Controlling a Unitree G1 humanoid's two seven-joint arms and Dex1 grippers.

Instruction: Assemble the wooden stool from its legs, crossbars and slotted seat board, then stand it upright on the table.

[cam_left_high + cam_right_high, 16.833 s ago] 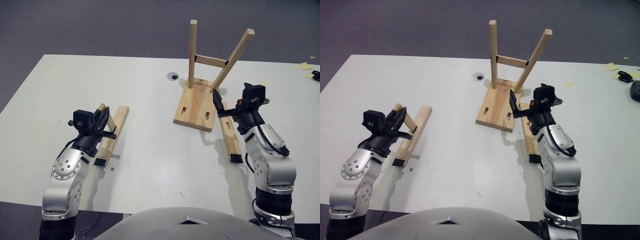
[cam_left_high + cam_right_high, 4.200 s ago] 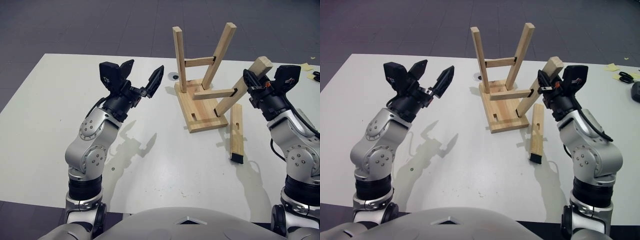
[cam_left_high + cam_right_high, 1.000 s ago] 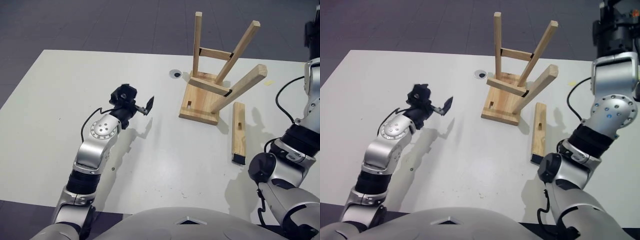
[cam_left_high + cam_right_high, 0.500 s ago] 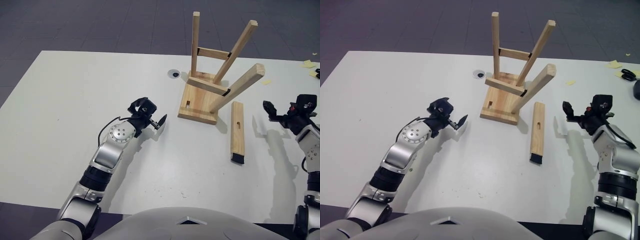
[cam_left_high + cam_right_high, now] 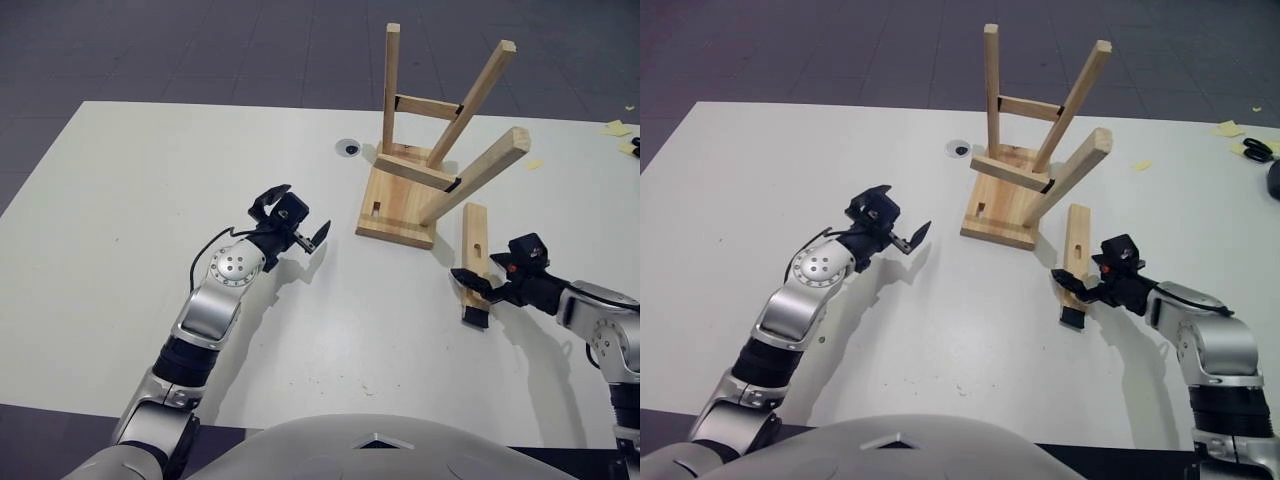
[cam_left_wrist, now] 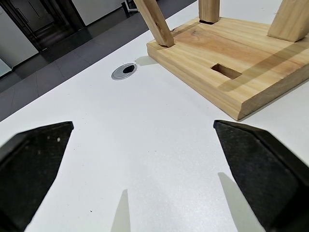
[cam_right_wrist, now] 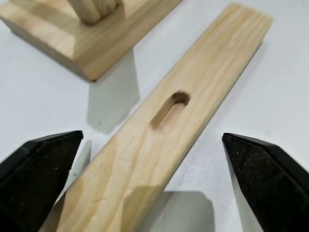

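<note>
Seat board (image 5: 400, 205) inverted on worktop (image 5: 120, 200), three legs (image 5: 390, 95) fitted (one leaning). We log the fourth leg (image 5: 474, 250) flat alongside, straddled by our open right hand (image 7: 152, 139); left hand (image 6: 143, 124) open nearby.

left gripper (image 5: 296, 222) low, jaws wide apart, right gripper (image 5: 468, 288) low, jaws wide apart
</note>
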